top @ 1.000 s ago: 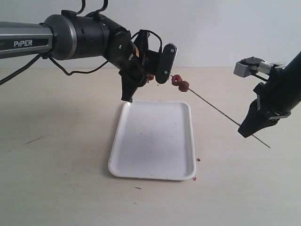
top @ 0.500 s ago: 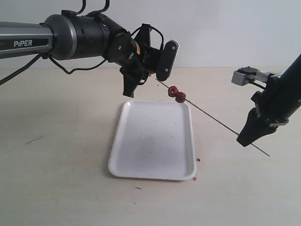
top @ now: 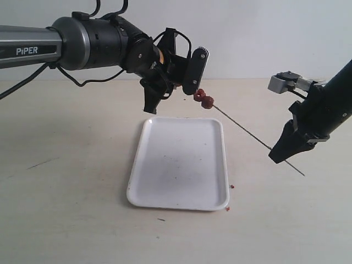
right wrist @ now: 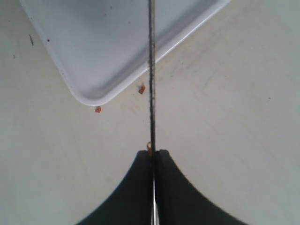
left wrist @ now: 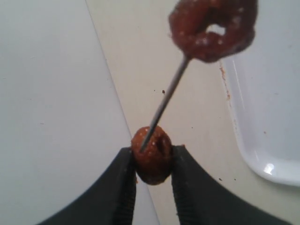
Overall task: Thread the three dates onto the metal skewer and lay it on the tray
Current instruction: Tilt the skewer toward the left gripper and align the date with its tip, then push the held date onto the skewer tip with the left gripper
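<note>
My left gripper (left wrist: 152, 161) is shut on one date (left wrist: 151, 157), in the air over the tray's far edge. One of its dark fingers (top: 149, 102) points down in the exterior view. The thin metal skewer (top: 247, 132) slants from my right gripper (top: 279, 155) up to the left one. Its tip (left wrist: 143, 142) meets the held date's face. Two more dates (top: 203, 98) are threaded near that tip and look large and blurred in the left wrist view (left wrist: 213, 26). My right gripper (right wrist: 152, 153) is shut on the skewer's lower part. The white tray (top: 179, 165) lies bare below.
Small reddish crumbs (top: 230, 187) lie on the table by the tray's near right corner, and they also show in the right wrist view (right wrist: 98, 109). The skewer's tail end (top: 301, 174) sticks out past my right gripper, just above the table.
My right gripper has moved left and up, bringing the skewer's tip and the two threaded dates back up to the left gripper after they dropped away half a second ago. The left arm held still.
</note>
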Robot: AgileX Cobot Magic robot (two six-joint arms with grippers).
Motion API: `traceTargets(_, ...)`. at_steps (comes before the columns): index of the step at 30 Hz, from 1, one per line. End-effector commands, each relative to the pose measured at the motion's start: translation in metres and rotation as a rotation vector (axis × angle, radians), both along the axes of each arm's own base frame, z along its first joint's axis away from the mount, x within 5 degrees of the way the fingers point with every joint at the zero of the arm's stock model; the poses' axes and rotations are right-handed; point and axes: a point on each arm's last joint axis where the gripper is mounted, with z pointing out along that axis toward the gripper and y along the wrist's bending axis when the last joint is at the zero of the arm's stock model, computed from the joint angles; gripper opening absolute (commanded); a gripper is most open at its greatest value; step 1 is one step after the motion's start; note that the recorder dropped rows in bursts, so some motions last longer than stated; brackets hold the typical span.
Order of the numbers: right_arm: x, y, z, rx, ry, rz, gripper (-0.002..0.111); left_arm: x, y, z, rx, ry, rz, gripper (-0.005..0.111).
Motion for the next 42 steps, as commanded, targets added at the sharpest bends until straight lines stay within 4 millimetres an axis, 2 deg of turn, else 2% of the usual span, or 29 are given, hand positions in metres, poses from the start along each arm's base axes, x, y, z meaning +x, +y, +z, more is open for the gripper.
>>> traceTargets(1,-0.001,-0.001,0.0,-0.009,-0.001,0.018,0.0,-0.002,0.0,0.007,-0.016,-0.002,0.008,0.027)
traceTargets(28,-0.001,-0.003,0.0,-0.025,-0.01,0.022,0.0,-0.002,0.0,0.007,-0.017,-0.002,0.008,0.027)
traceTargets(36,0.0,-0.003,0.0,-0.027,-0.016,0.024,0.0,-0.011,-0.013,0.008,-0.015,-0.006,-0.025,0.027)
traceTargets(42,0.0,-0.003,0.0,-0.028,-0.018,0.022,0.0,-0.011,-0.013,0.008,-0.009,-0.011,-0.029,0.027)
